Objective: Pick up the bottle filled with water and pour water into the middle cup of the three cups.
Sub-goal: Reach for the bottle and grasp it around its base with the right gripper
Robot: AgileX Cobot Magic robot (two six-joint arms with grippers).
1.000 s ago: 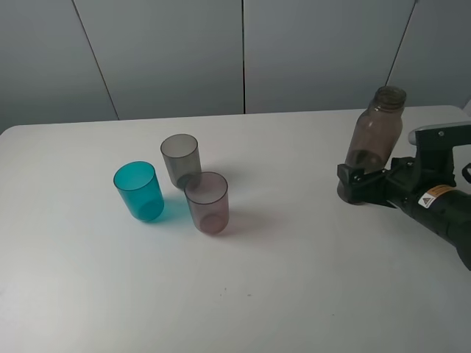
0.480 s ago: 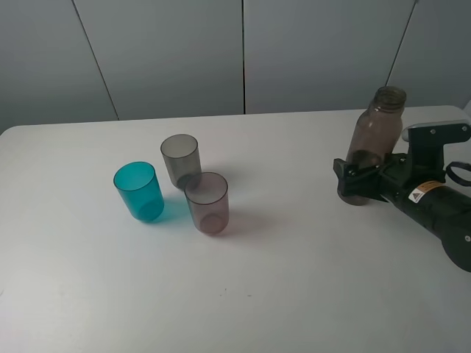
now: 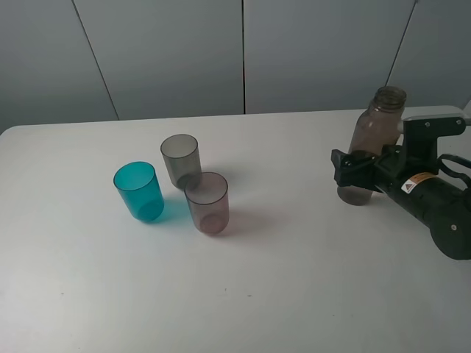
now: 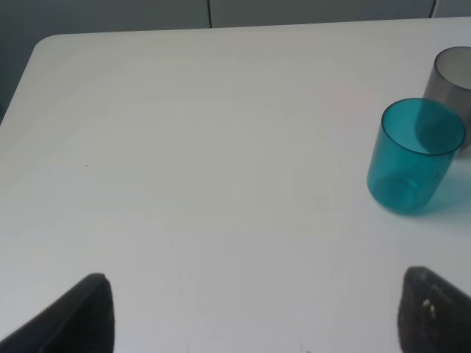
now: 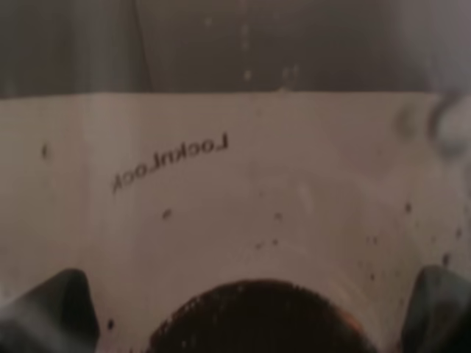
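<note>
The bottle (image 3: 373,140) stands upright on the white worktop (image 3: 294,279), out at about 3 o'clock in the high view, its ridged neck uncapped. The right arm (image 3: 434,209) reaches in from the bottle's 4 o'clock. Its jaws are spread wide and released, one on each side of the bottle's lower body, so the bottle sits between them and not clenched. In the right wrist view the brownish bottle wall (image 5: 235,184) fills nearly everything, very close to the camera, with the two dark fingertips (image 5: 51,309) far apart at either side of it. Whether the pads touch the plastic cannot be told.

The three cups cluster well apart from the bottle, toward its 9 o'clock. The smoky grey cup (image 3: 180,159) is the rear one, the teal cup (image 3: 138,191) is at its 8 o'clock, and the pinkish-mauve cup (image 3: 207,202) is at its 5 o'clock, just beside it.

The left jaws are also spread, with nothing between them. Their fingertips (image 4: 85,316) hang over bare worktop, and the teal cup (image 4: 413,158) and part of the grey cup (image 4: 450,73) lie ahead.
</note>
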